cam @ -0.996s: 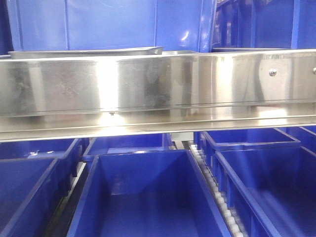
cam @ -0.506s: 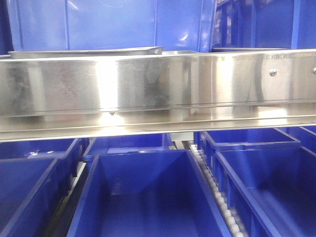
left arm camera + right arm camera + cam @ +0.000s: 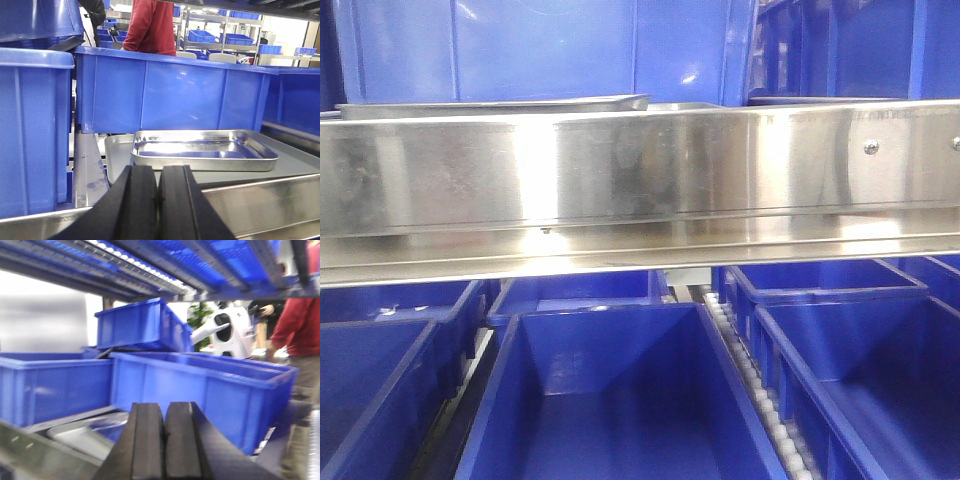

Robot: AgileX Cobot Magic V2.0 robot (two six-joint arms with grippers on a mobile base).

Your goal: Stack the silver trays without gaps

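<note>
In the left wrist view a shiny silver tray (image 3: 205, 150) rests on top of a second, duller silver tray (image 3: 117, 155) whose rim sticks out at the left and front. My left gripper (image 3: 159, 171) is shut with nothing in it, just short of the two trays and in front of the shelf rail. Only a tray rim (image 3: 495, 105) shows above the rail in the front view. In the blurred right wrist view my right gripper (image 3: 164, 407) is shut and empty, with a silver tray (image 3: 82, 432) low on the left.
A long steel shelf rail (image 3: 640, 170) with screws spans the front view. Blue bins (image 3: 610, 400) fill the lower level. More blue bins (image 3: 170, 92) stand right behind and beside the trays. A person in red (image 3: 150, 25) stands beyond them.
</note>
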